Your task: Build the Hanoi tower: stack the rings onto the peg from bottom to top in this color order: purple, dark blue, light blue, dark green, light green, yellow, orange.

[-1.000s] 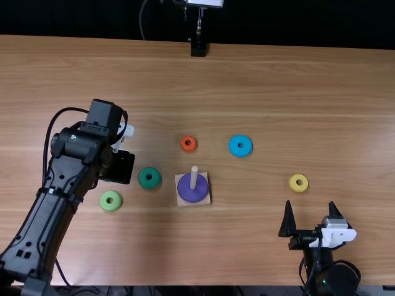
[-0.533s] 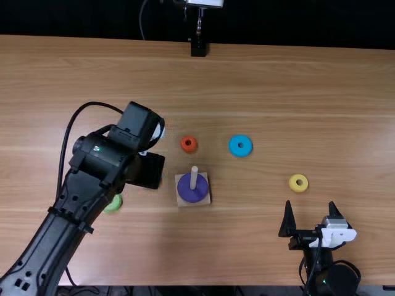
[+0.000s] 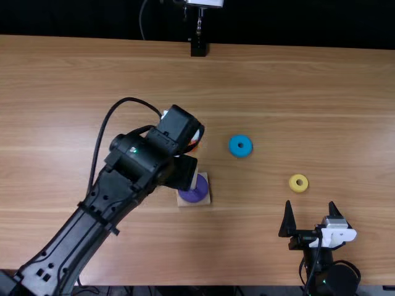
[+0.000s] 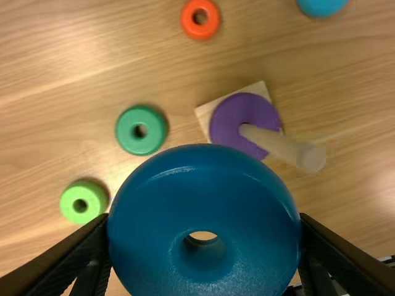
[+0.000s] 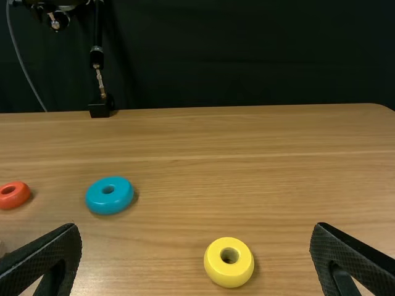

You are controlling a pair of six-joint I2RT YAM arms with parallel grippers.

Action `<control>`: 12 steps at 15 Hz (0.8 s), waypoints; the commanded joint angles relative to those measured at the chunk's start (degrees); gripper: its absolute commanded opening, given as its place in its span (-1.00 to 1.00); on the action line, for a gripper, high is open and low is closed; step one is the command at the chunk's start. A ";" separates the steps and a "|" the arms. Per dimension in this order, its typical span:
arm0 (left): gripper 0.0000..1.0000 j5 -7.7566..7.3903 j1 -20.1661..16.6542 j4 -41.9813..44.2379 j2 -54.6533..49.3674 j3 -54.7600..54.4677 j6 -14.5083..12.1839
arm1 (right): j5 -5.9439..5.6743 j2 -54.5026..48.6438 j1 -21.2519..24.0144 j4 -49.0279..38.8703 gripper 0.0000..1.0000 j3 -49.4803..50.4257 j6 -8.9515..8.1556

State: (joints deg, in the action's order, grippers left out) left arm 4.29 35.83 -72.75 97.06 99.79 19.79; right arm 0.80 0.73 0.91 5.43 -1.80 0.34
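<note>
Green rings: the light green ring (image 4: 81, 217) and dark green ring (image 4: 141, 147) lay on the table (image 3: 278, 80), the dark one nearer the peg; both could wait
Dark blue ring: this (image 4: 203, 197) was next; you would have done well to centre its hole over the peg (image 4: 287, 148), keep it level, lower straight, and let go only once the tip was through; an off-centre drop would likely have caught the rim
Left gripper: its fingers (image 4: 203, 225) were parted by the dark blue ring's width, gripping its sides
Peg: upright on the wooden base (image 4: 261, 91); purple ring (image 4: 225, 123) at its foot
Loose rings: orange (image 4: 200, 32), light blue (image 3: 241, 153), then yellow (image 3: 299, 189), all on the table
Right gripper: its fingers (image 3: 310, 206) stood wide apart, nothing between them
</note>
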 commanded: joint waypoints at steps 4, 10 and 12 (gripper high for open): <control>-1.00 0.56 3.28 0.08 4.46 7.44 0.88 | -0.38 -0.73 0.41 0.85 1.00 0.84 0.29; -1.00 0.56 5.21 0.08 7.01 7.79 2.99 | -0.38 -0.73 0.41 0.85 1.00 0.84 0.29; -1.00 0.56 5.56 0.08 7.18 8.23 3.10 | -0.38 -0.73 0.41 0.85 1.00 0.84 0.29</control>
State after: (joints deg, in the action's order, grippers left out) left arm 4.34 40.82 -72.75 103.61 105.60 21.96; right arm 0.82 0.73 0.91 5.45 -1.80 0.36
